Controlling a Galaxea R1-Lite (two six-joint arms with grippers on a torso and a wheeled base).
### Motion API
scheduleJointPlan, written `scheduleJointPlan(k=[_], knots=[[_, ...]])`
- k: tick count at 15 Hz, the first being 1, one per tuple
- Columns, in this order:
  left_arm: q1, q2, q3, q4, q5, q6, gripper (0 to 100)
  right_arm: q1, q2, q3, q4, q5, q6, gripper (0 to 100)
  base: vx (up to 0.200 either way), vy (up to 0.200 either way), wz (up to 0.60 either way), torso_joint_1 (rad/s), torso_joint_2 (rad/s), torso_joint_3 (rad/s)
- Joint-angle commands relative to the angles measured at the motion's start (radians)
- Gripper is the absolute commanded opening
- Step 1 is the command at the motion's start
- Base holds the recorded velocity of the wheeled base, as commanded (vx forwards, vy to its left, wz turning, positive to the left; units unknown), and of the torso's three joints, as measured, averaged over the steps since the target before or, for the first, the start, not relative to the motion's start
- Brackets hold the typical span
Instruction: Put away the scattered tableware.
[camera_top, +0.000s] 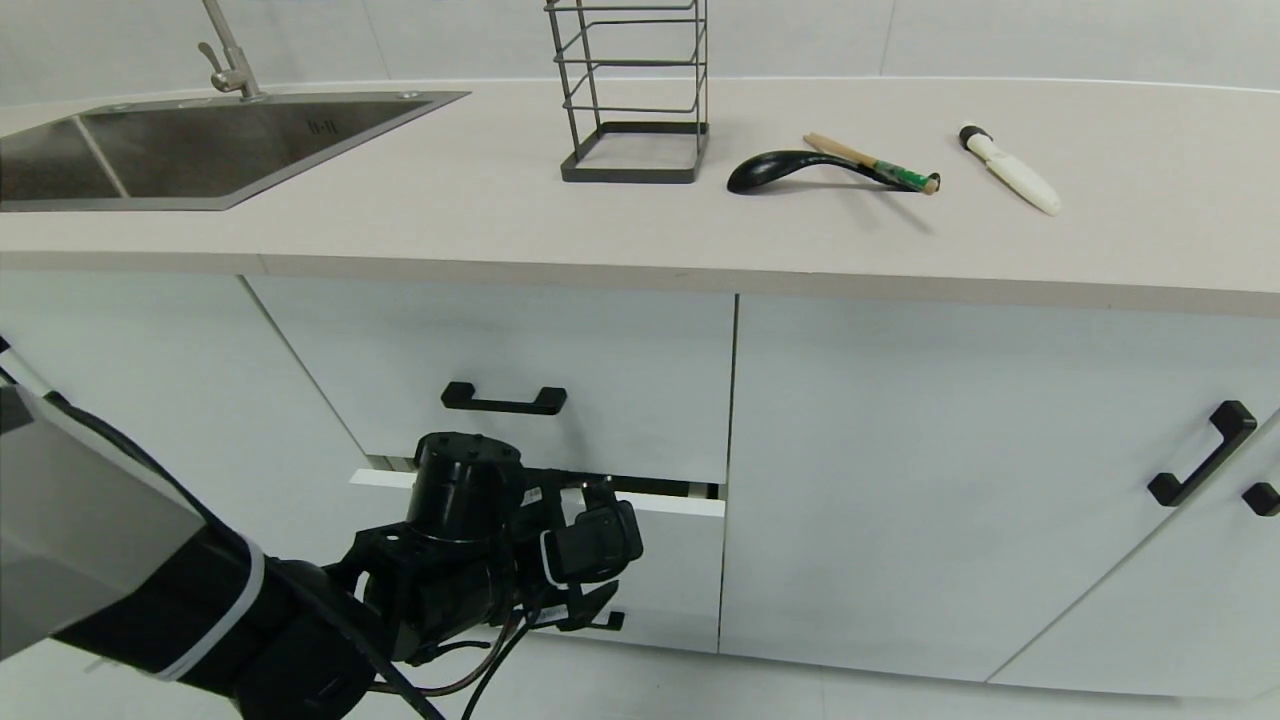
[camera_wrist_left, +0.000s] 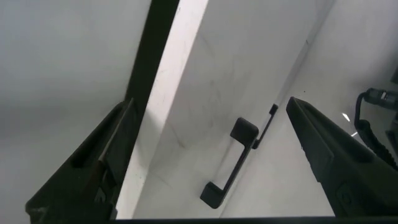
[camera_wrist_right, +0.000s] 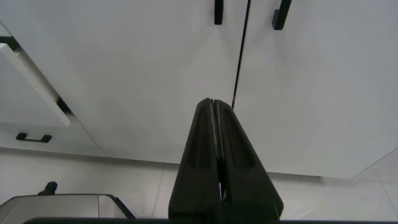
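A black spoon (camera_top: 790, 168) lies on the counter (camera_top: 400, 215) with a wooden stick (camera_top: 870, 160) across its handle. A white-handled utensil (camera_top: 1010, 170) lies to their right. Below the counter, the lower drawer (camera_top: 660, 560) is pulled out a little, showing a dark gap above its front. My left gripper (camera_top: 600, 600) (camera_wrist_left: 210, 104) is open in front of that drawer, its fingers on either side of the black drawer handle (camera_wrist_left: 233, 165) without touching it. My right gripper (camera_wrist_right: 214, 102) is shut and empty, held low and facing the white cabinet doors (camera_wrist_right: 292, 81).
A dark wire rack (camera_top: 635, 100) stands at the back of the counter, left of the spoon. A steel sink (camera_top: 200, 140) with a faucet (camera_top: 228, 50) is at the far left. The upper drawer's handle (camera_top: 503, 400) and two door handles (camera_top: 1200, 455) stick out from the cabinet fronts.
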Motion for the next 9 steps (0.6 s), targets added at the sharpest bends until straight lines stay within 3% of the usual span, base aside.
scheduleJointPlan(k=[1, 5, 9], knots=[[0.003, 0.011, 0.002, 0.001, -0.001, 0.000, 100, 0.000, 0.001, 0.000, 0.000, 0.000, 0.000, 0, 0.000, 0.000, 0.00, 0.000, 0.00, 0.000], [0.000, -0.006, 0.045, 0.001, -0.004, 0.006, 100, 0.000, 0.001, 0.000, 0.000, 0.000, 0.000, 0, 0.000, 0.000, 0.00, 0.000, 0.00, 0.000], [-0.023, -0.211, 0.296, 0.009, -0.004, 0.005, 100, 0.000, 0.001, 0.000, 0.000, 0.000, 0.000, 0, 0.000, 0.000, 0.00, 0.000, 0.00, 0.000]])
